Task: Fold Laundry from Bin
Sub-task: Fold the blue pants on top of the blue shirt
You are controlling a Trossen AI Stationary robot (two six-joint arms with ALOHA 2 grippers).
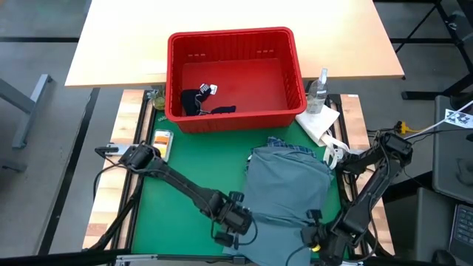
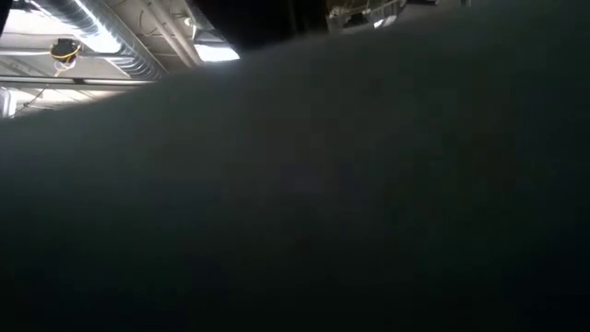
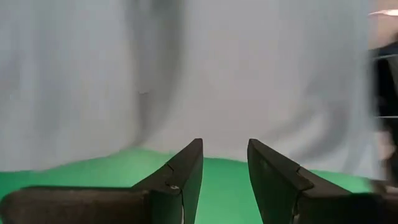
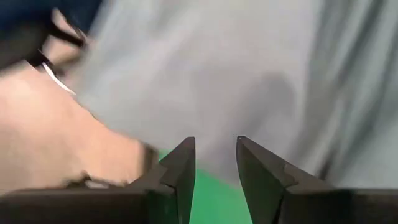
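A large grey-blue garment (image 1: 288, 188) lies spread on the green mat (image 1: 185, 162), its far edge over a blue-white plaid shirt (image 1: 284, 145). The red bin (image 1: 229, 35) stands at the far side, a dark navy garment (image 1: 198, 102) lying on its floor. My left gripper (image 1: 233, 223) hovers open at the grey-blue garment's near left edge (image 3: 186, 81); green mat shows between its fingers. My right gripper (image 1: 319, 240) hovers open at the garment's near right corner (image 4: 205, 74), nothing between its fingers. Dark grey cloth (image 2: 350, 203) fills the low view.
A clear spray bottle (image 1: 318, 90) and a white paper towel (image 1: 319, 122) sit right of the bin. A small flat packet (image 1: 161, 142) lies at the mat's far left. Wooden table strips (image 1: 111, 192) flank the mat. Bare mat is left of the garment.
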